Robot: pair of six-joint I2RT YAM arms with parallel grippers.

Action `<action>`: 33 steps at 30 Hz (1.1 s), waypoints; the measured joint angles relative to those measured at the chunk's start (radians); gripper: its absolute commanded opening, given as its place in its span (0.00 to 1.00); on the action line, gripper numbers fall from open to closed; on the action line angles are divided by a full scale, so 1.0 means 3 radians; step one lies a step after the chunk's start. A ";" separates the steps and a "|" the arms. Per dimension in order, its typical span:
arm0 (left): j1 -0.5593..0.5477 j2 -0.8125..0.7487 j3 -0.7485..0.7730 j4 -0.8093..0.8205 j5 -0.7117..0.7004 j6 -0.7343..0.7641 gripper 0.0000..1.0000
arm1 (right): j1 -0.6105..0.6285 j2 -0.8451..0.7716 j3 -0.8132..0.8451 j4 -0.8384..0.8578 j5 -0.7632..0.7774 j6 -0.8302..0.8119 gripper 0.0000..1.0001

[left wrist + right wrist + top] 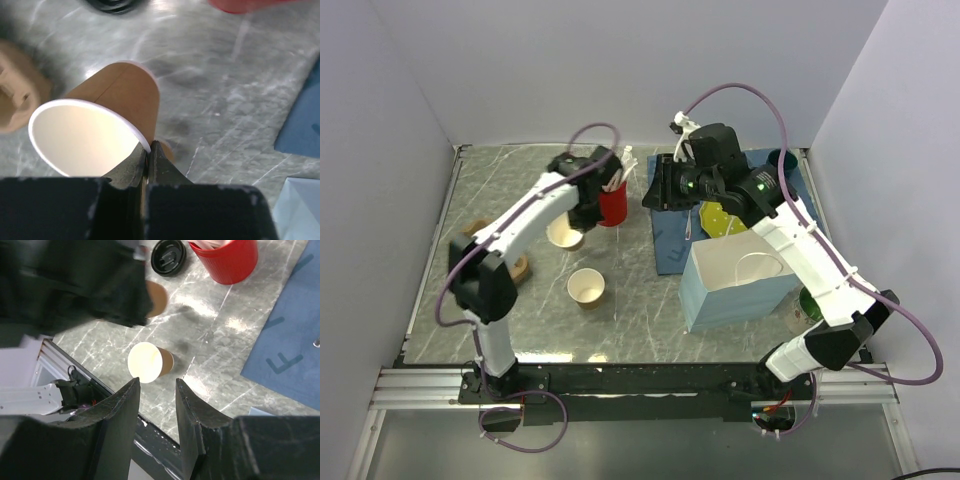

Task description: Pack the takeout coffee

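No lidded brown cup shows. A round black lid [168,256] lies alone on the table beside the red cup; it also shows in the left wrist view [112,5]. My left gripper [149,147] is shut on the white rim of a lidless brown paper cup [120,95], one finger inside and one outside. From above, that cup [564,233] sits under the gripper [572,222]. A second lidless cup [586,287] stands nearer the front and shows in the right wrist view [149,361]. My right gripper [156,382] is open and empty, raised over the table [655,190].
A red cup of white utensils [613,203] stands just right of my left gripper. A blue mat [670,245] lies mid-right with a light-blue paper bag [740,285] in front of it. A cardboard cup carrier [15,85] sits on the left.
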 measured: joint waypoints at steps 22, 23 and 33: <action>0.3006 -0.1902 -0.2277 -0.0053 -0.0149 -0.1069 0.01 | 0.0000 0.0061 0.0061 -0.0121 -0.0158 -0.0004 0.44; 0.3009 -0.1881 -0.2416 -0.0011 -0.0089 -0.1067 0.01 | 0.0000 0.0061 0.0061 -0.0122 -0.0156 -0.0006 0.44; 0.3014 -0.1701 -0.2555 0.0290 0.0033 -0.0936 0.54 | 0.0000 0.0071 0.0111 -0.0182 -0.0148 -0.0056 0.45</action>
